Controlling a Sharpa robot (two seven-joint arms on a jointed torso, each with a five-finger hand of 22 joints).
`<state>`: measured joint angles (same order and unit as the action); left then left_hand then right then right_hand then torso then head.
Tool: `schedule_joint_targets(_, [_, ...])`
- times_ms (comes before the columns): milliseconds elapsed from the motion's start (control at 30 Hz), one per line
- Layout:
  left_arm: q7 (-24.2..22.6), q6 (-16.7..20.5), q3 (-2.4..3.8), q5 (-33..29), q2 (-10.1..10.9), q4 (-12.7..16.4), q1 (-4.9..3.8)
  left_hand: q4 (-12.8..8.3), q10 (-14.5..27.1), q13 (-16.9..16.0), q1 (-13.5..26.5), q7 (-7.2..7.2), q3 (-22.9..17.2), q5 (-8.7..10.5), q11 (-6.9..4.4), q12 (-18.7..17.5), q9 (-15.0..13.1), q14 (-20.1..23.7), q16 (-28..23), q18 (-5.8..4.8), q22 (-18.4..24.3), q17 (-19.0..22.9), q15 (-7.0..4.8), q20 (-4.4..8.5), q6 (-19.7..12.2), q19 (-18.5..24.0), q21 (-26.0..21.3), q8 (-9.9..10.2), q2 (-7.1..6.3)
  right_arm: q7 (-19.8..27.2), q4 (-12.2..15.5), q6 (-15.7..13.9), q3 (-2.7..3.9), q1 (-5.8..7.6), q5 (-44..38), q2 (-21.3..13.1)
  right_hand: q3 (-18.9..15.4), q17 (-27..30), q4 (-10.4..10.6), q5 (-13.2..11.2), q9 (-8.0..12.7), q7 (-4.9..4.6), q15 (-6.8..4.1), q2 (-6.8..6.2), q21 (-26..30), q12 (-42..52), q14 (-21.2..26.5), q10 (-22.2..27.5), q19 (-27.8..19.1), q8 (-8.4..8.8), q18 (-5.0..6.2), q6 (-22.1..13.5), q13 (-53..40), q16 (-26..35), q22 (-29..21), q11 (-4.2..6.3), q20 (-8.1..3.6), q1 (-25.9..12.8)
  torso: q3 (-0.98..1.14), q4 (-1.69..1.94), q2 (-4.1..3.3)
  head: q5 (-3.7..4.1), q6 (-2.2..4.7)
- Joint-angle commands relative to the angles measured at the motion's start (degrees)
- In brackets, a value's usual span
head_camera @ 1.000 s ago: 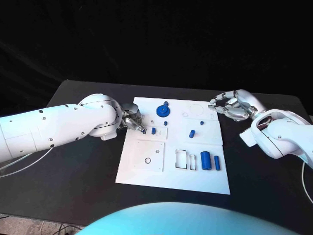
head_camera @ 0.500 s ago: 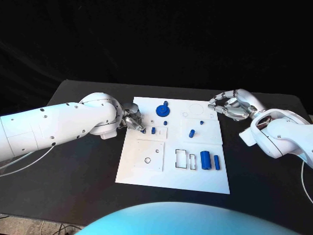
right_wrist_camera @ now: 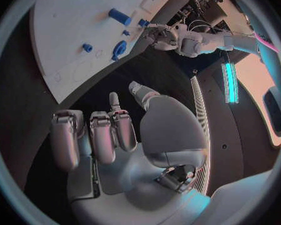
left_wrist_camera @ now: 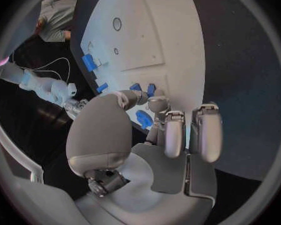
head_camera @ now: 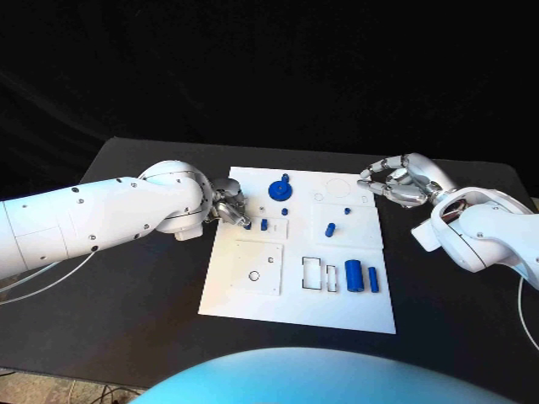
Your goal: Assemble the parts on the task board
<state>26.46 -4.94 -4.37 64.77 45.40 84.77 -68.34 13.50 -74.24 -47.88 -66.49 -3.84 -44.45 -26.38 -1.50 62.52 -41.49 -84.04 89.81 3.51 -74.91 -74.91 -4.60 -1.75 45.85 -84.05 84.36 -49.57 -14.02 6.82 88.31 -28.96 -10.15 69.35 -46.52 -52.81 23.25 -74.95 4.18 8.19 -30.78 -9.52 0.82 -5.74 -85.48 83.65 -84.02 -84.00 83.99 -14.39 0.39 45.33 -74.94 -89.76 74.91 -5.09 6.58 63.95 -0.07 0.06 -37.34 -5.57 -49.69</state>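
A: Any writing or labels you can read on the task board [head_camera: 296, 307]?

B: None that I can make out. The white board carries thin black outlines, rectangles near the front and a small ring on a square plate, but no legible text or brand.

A: Where are the parts?

B: On the board, which lies in the middle of the black tabletop [head_camera: 136, 295]. A round blue piece [head_camera: 280, 189] sits toward the far edge, a small peg [head_camera: 264, 225] stands just beside the left hand, another short peg [head_camera: 330, 228] lies near the centre, and two longer blue cylinders [head_camera: 354, 275] lie side by side near the board's right edge.

A: And the left hand?

B: The left hand [head_camera: 231, 209] sits at the board's left edge, fingers curled in tight above the small parts there. In the left wrist view its fingertips [left_wrist_camera: 158, 105] are above small blue pieces [left_wrist_camera: 144, 119], but whether it actually grips one I cannot tell.

A: The right hand?

B: The right hand [head_camera: 396, 181] is off the board's far right corner, above the tabletop, fingers bent inward with nothing in them. The right wrist view shows them curled, well apart from the board.

A: Any change from a second ago?

B: Hardly any. Both hands are where they were, and the parts have not shifted.
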Motion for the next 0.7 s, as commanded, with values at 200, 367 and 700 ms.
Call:
schedule_joint_targets(200, [-0.15, 0.43, 0.00, -0.29, 0.14, 0.39, 0.04, -11.22, -0.25, 0.08, -0.21, 0.78, -11.47, -0.13, -0.04, -0.22, -0.13, -5.96, 0.19, -1.02, -3.40, -15.09, -0.36, 0.42, 0.56, -0.94, 0.33, -0.21, 0.09, 0.44, 0.00, 0.22, 0.00, -0.08, -0.22, 0.00, -0.01, -15.05, 0.28, 0.36, -0.06, 0.03, -0.57, 0.23, 0.30, 0.05, -5.98, -1.83, 3.66, -0.22, 0.90, -0.37, -9.59, -0.24, 11.81, 0.58, -0.48, 0.26, -0.04, 0.03, 0.01, 0.07, 0.03])
schedule_joint_targets(367, [-0.19, 0.45, 0.00, -0.25, 0.17, 0.46, 0.04, -11.22, -0.25, 0.08, -0.21, 0.78, -11.47, -0.13, -0.04, -0.22, -0.13, -5.96, 0.19, -1.02, -3.40, -15.09, -0.36, 0.42, 0.56, -0.94, 0.33, -0.21, 0.09, 0.46, 0.01, 0.22, 0.00, -0.10, -0.22, 0.01, -0.01, -15.05, 0.28, 0.36, -0.06, 0.03, -0.57, 0.23, 0.30, 0.05, -5.98, -1.83, 3.66, -0.22, 0.90, -0.37, -9.59, -0.24, 11.81, 0.58, -0.48, 0.26, -0.03, 0.05, 0.00, 0.04, 0.00])
schedule_joint_targets(700, [0.08, -0.52, -0.03, -0.23, -0.18, 0.28, 0.06, -11.22, -0.25, 0.08, -0.21, 0.78, -11.47, -0.13, -0.04, -0.22, -0.13, -5.96, 0.19, -1.02, -3.40, -15.09, -0.36, 0.42, 0.56, -0.94, 0.33, -0.21, 0.09, 0.46, 0.02, 0.25, 0.00, -0.12, -0.22, 0.01, -0.01, -15.05, 0.28, 0.36, -0.06, 0.03, -0.57, 0.23, 0.30, 0.05, -5.98, -1.83, 3.66, -0.22, 0.90, -0.37, -9.59, -0.24, 11.81, 0.58, -0.48, 0.26, -0.03, 0.01, 0.01, 0.01, -0.09])
